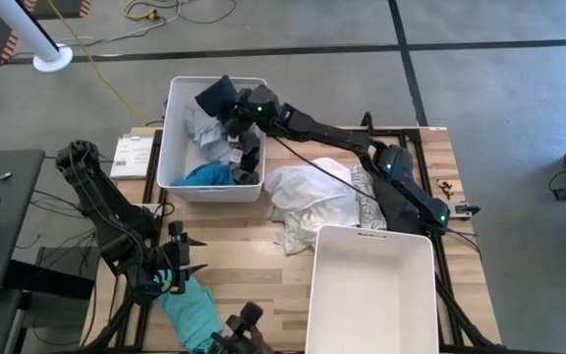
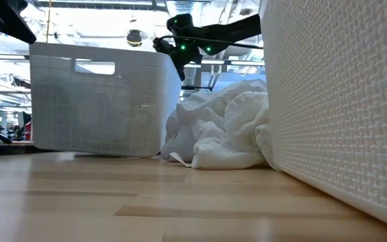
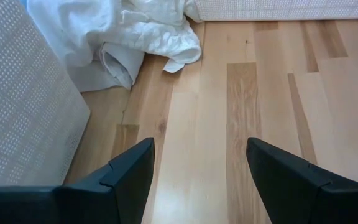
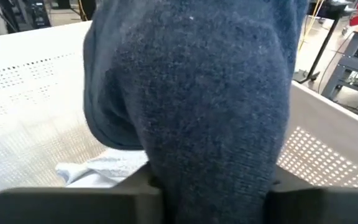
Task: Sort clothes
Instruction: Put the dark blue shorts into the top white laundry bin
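Right tool (image 1: 245, 116) over far bin (image 1: 173, 128), clamped on dark garment (image 4: 191, 106); garment sticks out ahead of fingers over bin, above grey-white piece (image 1: 202, 126) and blue piece (image 1: 207, 174). Judgement: release drops it in place.

White heap (image 1: 308, 197) on counter (image 1: 244, 256) between bins, against near bin (image 1: 371, 285).

Left tool (image 3: 197, 171) empty, jaws apart, well above counter toward near left; teal garment (image 1: 193, 307) just beside it. Left arm is nearer teal; heap lies ahead of it.

Dark grey garment (image 4: 191, 93) over white bin (image 4: 23, 93) (pale cloth (image 4: 98, 171) inside)
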Available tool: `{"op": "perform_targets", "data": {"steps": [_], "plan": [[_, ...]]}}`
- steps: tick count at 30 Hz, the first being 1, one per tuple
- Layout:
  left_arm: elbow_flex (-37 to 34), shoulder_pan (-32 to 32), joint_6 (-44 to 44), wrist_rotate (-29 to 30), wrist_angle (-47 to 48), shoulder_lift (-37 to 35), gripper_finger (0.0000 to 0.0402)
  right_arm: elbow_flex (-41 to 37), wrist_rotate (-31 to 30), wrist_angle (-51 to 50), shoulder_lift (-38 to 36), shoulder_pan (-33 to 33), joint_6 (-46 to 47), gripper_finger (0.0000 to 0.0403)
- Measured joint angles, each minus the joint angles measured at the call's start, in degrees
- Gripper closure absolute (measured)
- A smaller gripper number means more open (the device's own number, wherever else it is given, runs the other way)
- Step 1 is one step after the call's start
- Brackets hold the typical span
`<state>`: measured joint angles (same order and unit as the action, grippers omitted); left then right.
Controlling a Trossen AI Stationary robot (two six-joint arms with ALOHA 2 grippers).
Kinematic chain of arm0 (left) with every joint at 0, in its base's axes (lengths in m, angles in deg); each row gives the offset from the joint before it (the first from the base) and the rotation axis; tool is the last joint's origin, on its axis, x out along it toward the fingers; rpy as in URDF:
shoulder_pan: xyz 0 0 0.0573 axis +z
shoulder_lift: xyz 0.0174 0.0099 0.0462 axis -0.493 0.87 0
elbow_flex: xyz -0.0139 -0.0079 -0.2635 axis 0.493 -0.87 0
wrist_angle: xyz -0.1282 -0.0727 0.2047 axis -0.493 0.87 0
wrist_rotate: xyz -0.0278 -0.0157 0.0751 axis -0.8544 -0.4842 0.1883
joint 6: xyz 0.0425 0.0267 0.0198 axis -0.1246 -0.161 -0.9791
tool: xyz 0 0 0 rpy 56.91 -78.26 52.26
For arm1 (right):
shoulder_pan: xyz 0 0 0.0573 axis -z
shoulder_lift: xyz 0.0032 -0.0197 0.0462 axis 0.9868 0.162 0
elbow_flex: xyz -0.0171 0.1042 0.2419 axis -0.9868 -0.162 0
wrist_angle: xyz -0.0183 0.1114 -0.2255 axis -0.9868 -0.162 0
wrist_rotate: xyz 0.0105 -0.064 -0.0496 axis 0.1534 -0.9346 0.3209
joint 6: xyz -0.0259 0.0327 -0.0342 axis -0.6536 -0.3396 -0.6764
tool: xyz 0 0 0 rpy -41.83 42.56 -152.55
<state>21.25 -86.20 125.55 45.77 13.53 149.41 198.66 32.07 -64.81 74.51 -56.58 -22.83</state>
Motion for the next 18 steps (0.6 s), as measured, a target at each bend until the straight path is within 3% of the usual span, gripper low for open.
{"op": "perform_targets", "data": {"steps": [9, 18], "plan": [[0.0, 0.0, 0.31, 0.0, -0.04, 0.0, 0.0152, 0.02, 0.05, 0.95, -0.02, -1.25, 0.01, 0.0141], [0.02, 0.02, 0.07, -0.52, -0.82, 0.0, 0.0152, 0.26, 0.69, -3.6, -1.18, -1.55, 4.44, 0.0128]]}}
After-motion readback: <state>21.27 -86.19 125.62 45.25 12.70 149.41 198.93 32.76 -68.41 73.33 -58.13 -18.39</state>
